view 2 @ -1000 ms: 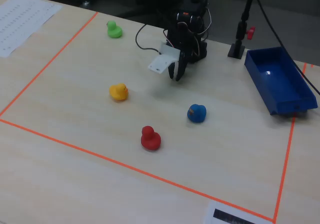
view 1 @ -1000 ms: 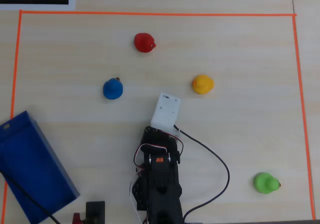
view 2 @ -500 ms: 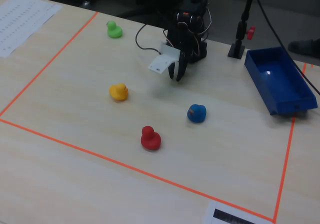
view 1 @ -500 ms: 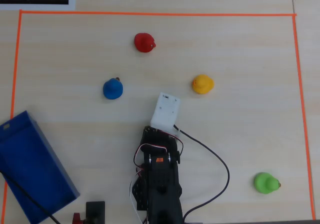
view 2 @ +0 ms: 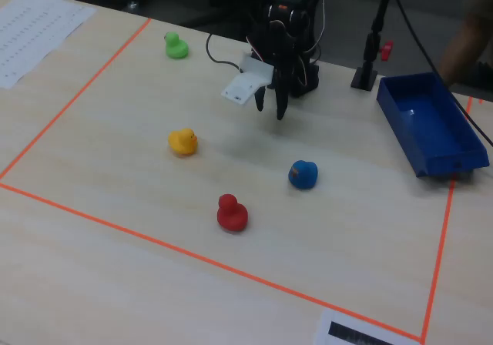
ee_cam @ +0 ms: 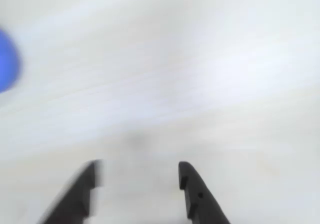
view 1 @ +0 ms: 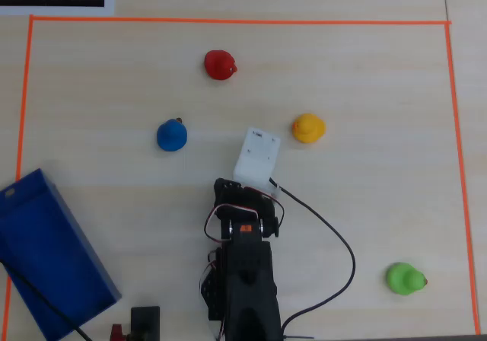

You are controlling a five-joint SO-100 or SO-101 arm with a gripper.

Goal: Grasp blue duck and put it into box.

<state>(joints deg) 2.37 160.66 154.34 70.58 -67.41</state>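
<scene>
Overhead view first: blue duck [view 1: 172,135] sits upright on the pale table [view 1: 365,74], inside the orange tape border [view 1: 228,21], up and to the left of the arm [view 1: 242,265]. Red duck [view 1: 220,65] lies farther up, yellow duck [view 1: 308,128] to the right of the arm's white camera block [view 1: 256,157], green duck [view 1: 404,278] well apart at lower right. The box [view 1: 49,253] rests at an angle at the lower left edge, across the tape line, near the arm's base, presumably so a carried duck needs only a short swing. The block hides the gripper here. Wrist view: heavy motion blur; gripper [ee_cam: 137,176] shows two dark fingers parted with bare table between them, so it is open and holding nothing. A blue blob at the left edge is most likely the blue duck, off the line between the fingers; judgement: the wrist must turn left before descending. Fixed view: the arm stands at the far side, fingers pointing down above the table, clear of it. Blue duck [view 2: 303,173] sits nearer the camera and to the right of the gripper [view 2: 270,102], apart from it; box [view 2: 431,129] at far right, empty as far as visible. Step in hand, judged: approach, grasp not yet begun.
</scene>
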